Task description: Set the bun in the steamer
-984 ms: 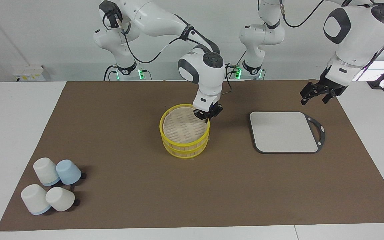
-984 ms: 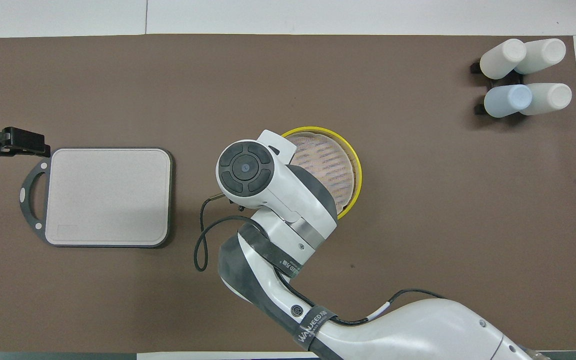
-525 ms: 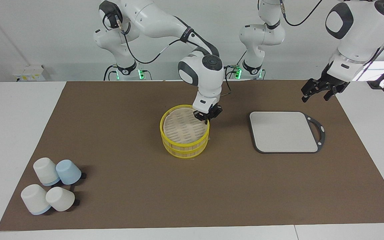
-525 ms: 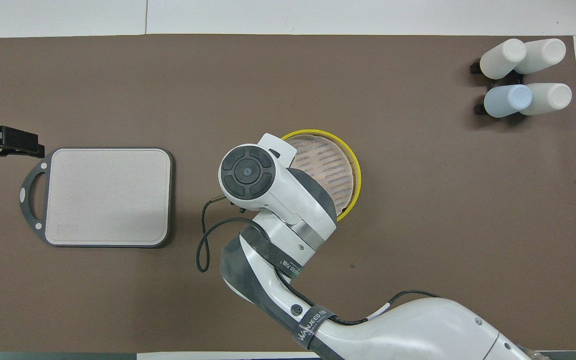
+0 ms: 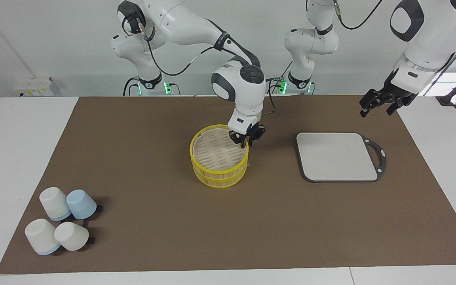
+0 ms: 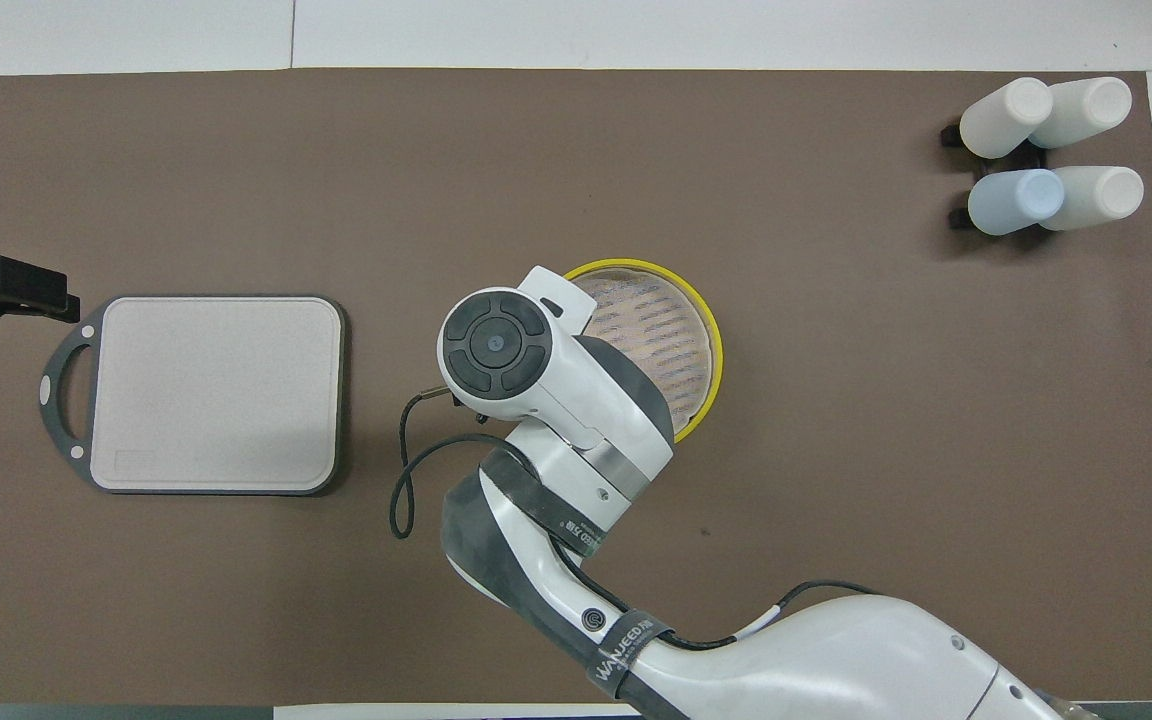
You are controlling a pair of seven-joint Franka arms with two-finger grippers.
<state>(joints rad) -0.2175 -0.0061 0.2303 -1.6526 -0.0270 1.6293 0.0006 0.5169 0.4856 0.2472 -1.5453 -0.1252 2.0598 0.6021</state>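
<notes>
The steamer (image 5: 220,174) stands mid-table, with yellow rims and slatted sides. Its slatted lid (image 5: 216,152) lies on top, and it also shows in the overhead view (image 6: 656,320). My right gripper (image 5: 244,141) is at the lid's rim on the side toward the left arm, opening to let go of that rim. In the overhead view the right arm's wrist hides it. The bun is out of view. My left gripper (image 5: 378,107) is open and empty, raised over the mat beside the grey board; it also shows in the overhead view (image 6: 16,288).
A grey rectangular board (image 5: 337,156) with a dark handle lies bare toward the left arm's end. Several upturned cups (image 5: 59,225), white ones and a blue one, stand at the right arm's end, farther from the robots. A brown mat covers the table.
The lid has settled a little lower onto the steamer, with the right gripper staying at its rim. The left gripper has risen only slightly.
</notes>
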